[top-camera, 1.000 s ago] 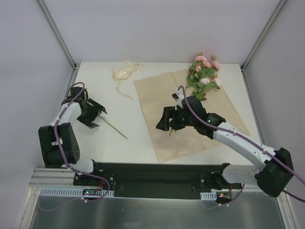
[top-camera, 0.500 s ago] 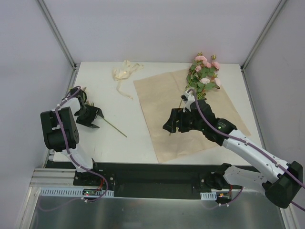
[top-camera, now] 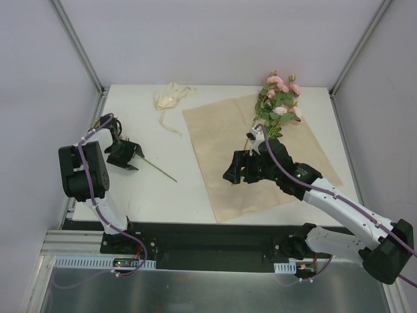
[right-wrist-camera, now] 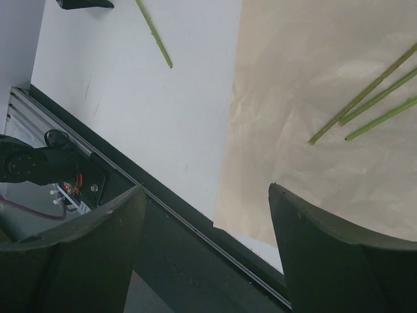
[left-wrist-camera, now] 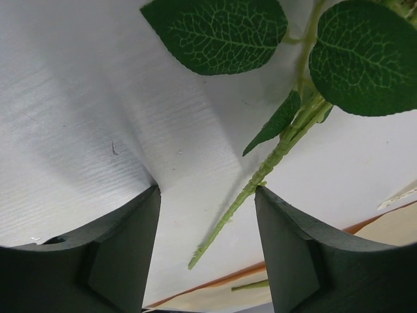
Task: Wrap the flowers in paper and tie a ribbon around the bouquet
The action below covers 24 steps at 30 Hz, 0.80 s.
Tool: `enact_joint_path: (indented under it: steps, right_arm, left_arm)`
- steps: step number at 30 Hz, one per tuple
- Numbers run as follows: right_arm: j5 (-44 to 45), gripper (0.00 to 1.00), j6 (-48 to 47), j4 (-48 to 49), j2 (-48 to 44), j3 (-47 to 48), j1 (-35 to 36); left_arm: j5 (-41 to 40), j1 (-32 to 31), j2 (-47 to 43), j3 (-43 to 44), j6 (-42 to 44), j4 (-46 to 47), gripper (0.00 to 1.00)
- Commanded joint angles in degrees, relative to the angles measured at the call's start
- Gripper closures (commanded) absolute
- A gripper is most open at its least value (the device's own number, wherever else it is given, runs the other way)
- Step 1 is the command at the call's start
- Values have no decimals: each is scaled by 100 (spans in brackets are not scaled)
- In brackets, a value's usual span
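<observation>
The flowers (top-camera: 280,101), pink blooms with green leaves, lie on the far right corner of the tan paper (top-camera: 260,156), their stems (right-wrist-camera: 365,94) pointing down the sheet. One loose leafy stem (top-camera: 159,171) lies on the white table at the left. My left gripper (top-camera: 128,155) is low over it and open. In the left wrist view the stem (left-wrist-camera: 260,173) runs between the fingers close to the right one, and the gripper (left-wrist-camera: 207,195) is not closed on it. My right gripper (top-camera: 236,171) hovers open over the paper's left half, empty (right-wrist-camera: 206,189). The cream ribbon (top-camera: 169,101) lies bunched at the back left.
The black base rail (top-camera: 215,238) runs along the table's near edge, just below the paper's near corner. White walls and metal posts (top-camera: 78,45) close in the sides and back. The left arm's body (top-camera: 81,173) stands at the table's left edge.
The left gripper's jaws have narrowed around the loose stem and the left gripper has come down lower. The right gripper has shifted slightly right over the paper.
</observation>
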Motion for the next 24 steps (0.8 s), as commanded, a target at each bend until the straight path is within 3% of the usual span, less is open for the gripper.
enact_joint_path:
  steps: [1, 5, 7, 17, 21, 22, 24]
  right_arm:
    - [74, 21, 10, 120, 24, -28, 25]
    - [39, 21, 10, 164, 76, -28, 51]
    - [21, 21, 10, 182, 120, -19, 60]
    - [83, 22, 10, 147, 112, -36, 77]
    - [74, 21, -7, 164, 199, -36, 104]
    - [48, 21, -25, 173, 226, -10, 95]
    - [-48, 20, -77, 173, 357, 16, 104]
  left_arm:
    - [-139, -174, -104, 2, -117, 599, 40]
    - [-492, -219, -281, -34, -161, 775, 31]
    - [-448, -218, -133, 36, -205, 784, 31]
    - [-289, -227, 501, 414, -522, 767, 48]
    - [-97, -245, 730, 634, -276, 775, 78]
    - [-87, -262, 669, 652, -206, 784, 94]
    - [-131, -393, 485, 573, -30, 767, 100]
